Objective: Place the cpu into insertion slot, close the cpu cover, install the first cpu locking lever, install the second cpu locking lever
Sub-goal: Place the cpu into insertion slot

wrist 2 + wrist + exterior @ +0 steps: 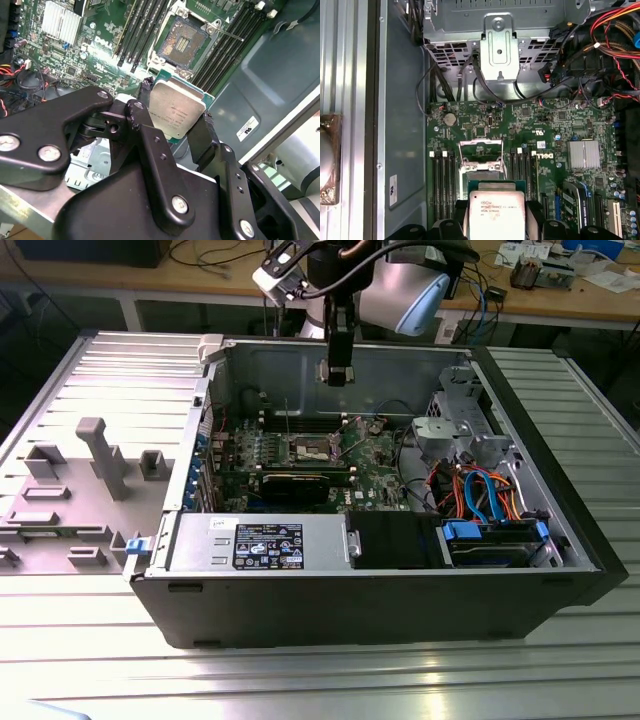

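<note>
My gripper [176, 112] is shut on the cpu [176, 107], a square chip with a silver-grey top pinched at two opposite edges by the black fingers [145, 95]. In the exterior view the gripper [337, 375] hangs inside the open computer case, above the green motherboard [370, 455]. The insertion slot [182, 45] lies open with its dark centre bare, a short way beyond the chip. In the first wrist view the cpu [494, 212] hides part of the slot [482, 172]. The cpu cover [481, 150] stands swung up at the slot's far side. A thin locking lever [227, 34] sticks out beside the slot.
Long black memory slots [135, 30] flank the socket on both sides. A metal drive cage [455, 430] and coloured cables [480, 490] fill the case on the exterior view's right. The power supply [260, 540] sits at the front. A grey fixture tray [100, 460] lies outside.
</note>
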Robot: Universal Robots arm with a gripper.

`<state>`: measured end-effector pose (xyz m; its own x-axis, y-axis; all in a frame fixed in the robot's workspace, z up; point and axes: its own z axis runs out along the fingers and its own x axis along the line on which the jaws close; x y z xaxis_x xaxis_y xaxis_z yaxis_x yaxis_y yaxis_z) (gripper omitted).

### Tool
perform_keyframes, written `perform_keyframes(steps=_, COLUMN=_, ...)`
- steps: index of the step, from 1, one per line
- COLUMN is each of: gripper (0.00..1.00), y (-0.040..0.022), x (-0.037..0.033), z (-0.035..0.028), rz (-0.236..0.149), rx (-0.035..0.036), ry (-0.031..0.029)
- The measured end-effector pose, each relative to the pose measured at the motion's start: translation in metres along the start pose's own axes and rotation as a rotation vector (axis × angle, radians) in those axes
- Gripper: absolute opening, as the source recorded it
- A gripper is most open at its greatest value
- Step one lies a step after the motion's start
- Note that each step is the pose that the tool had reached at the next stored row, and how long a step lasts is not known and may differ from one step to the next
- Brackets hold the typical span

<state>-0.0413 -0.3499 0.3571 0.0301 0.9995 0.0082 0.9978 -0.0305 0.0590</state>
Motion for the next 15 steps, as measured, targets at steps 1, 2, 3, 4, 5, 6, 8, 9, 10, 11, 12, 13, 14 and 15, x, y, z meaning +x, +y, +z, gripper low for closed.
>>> perform_keyframes(steps=1, gripper=0.54, y=-0.0003, x=0.0, z=0.0002, rz=0.0, rx=0.0, ry=0.0)
perform_keyframes(steps=2, gripper=0.54, y=-0.0005, x=0.0, z=0.0005, rz=0.0, rx=0.0, ry=0.0001)
perform_keyframes(steps=3, gripper=0.54, y=-0.0006, x=0.0, z=0.0006, rz=0.0, rx=0.0, ry=0.0001)
perform_keyframes(steps=4, gripper=0.54, y=-0.0006, x=0.0, z=0.0006, rz=0.0, rx=0.0, ry=0.0001)
perform_keyframes(steps=5, gripper=0.54, y=-0.0007, x=0.0, z=0.0009, rz=0.0, rx=-0.0001, ry=0.0001)
perform_keyframes(steps=6, gripper=0.54, y=-0.0008, x=0.0, z=0.0011, rz=0.0, rx=-0.0001, ry=0.0002)
perform_keyframes(steps=8, gripper=0.54, y=-0.0008, x=0.0, z=0.0017, rz=-0.001, rx=0.0, ry=0.0002)
perform_keyframes(steps=9, gripper=0.54, y=-0.0008, x=0.0, z=0.0019, rz=-0.001, rx=0.0, ry=0.0)
perform_keyframes(steps=10, gripper=0.54, y=-0.0009, x=0.0, z=0.0026, rz=-0.001, rx=0.0, ry=0.0)
perform_keyframes(steps=11, gripper=0.54, y=-0.0009, x=-0.0001, z=0.0035, rz=-0.001, rx=0.0001, ry=-0.0011)
perform_keyframes(steps=12, gripper=0.54, y=-0.001, x=-0.0001, z=0.004, rz=-0.001, rx=0.0002, ry=-0.0015)
perform_keyframes(steps=13, gripper=0.54, y=-0.001, x=-0.0001, z=0.0045, rz=-0.001, rx=0.0004, ry=-0.0018)
perform_keyframes(steps=14, gripper=0.54, y=-0.0011, x=-0.0001, z=0.0052, rz=-0.001, rx=0.0011, ry=-0.0017)
perform_keyframes(steps=15, gripper=0.54, y=-0.0012, x=-0.0001, z=0.0059, rz=0.0, rx=0.0017, ry=-0.0018)
